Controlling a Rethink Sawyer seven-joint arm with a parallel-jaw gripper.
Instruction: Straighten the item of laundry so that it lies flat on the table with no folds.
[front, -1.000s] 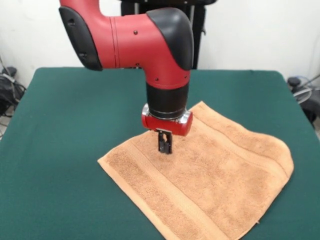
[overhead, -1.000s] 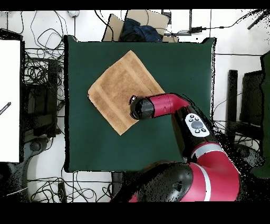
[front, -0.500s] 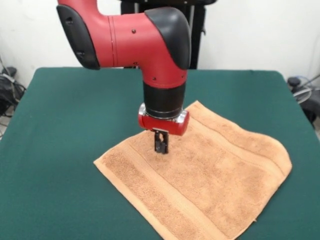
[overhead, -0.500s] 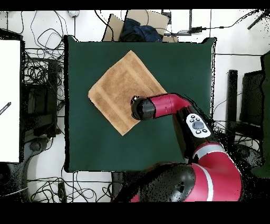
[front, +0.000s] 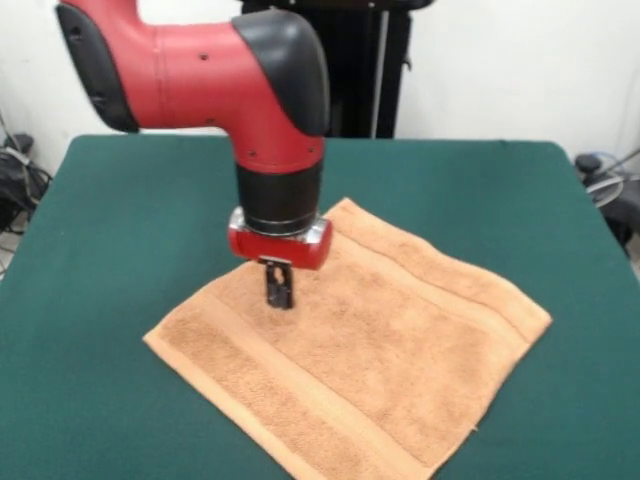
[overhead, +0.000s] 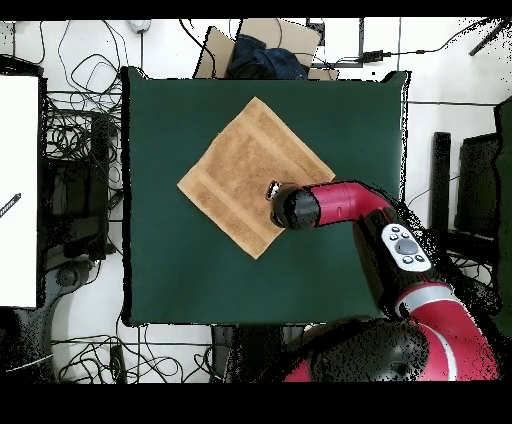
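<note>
Since a second ago the arm (front: 230, 75) has shifted toward the left of the front view, and the towel (front: 370, 350) has slid with it: its left corner now sits further left on the table (front: 120, 220), and the right corner, rounded and slightly bunched before, now reads as a cleaner point. In the overhead view the towel (overhead: 255, 175) has moved to the right and the arm's wrist (overhead: 300, 208) with it.

The gripper (front: 279, 290) points straight down, its tip on the towel near the far-left edge, between the woven stripes. The fingers look pressed together, seemingly pinching the cloth, though the contact itself is too small to make out clearly.

The towel lies spread out as a diamond, mostly flat, with one stripe band along the near-left edge and another along the far-right edge. Its near corner runs off the bottom of the front view. A small white tag (front: 473, 431) shows at the near-right edge. In the overhead view the towel sits in the upper middle of the table (overhead: 160, 260), its top corner close to the table's top edge, with the arm covering its lower-right side.

Cables (overhead: 75, 130) lie on the floor beside the table, and a cardboard box (overhead: 262, 45) is beyond its top edge.
</note>
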